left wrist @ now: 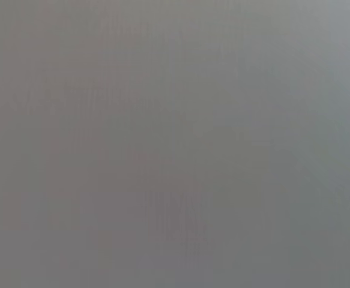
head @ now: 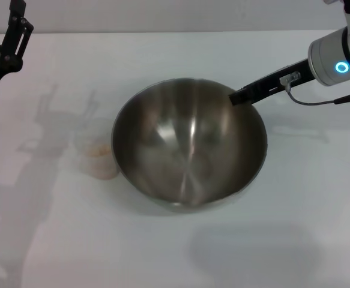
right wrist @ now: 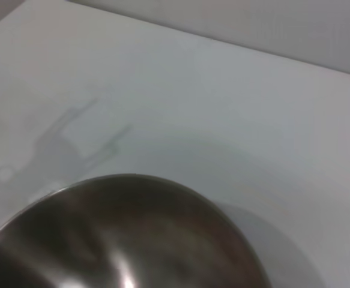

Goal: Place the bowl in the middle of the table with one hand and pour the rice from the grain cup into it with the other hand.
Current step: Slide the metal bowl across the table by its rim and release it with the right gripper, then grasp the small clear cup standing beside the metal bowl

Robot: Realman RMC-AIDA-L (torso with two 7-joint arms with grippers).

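Mid-table [head: 319, 198]: bowl [head: 190, 141] mouth-up, R pincer [head: 238, 96] clamped on far-right rim; L pincer [head: 15, 24] state unclear.

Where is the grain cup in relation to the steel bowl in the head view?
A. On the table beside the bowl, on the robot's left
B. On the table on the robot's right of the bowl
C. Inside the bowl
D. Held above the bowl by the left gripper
A: the grain cup stands on the table just beside the steel bowl, on the robot's left, with no gripper on it.
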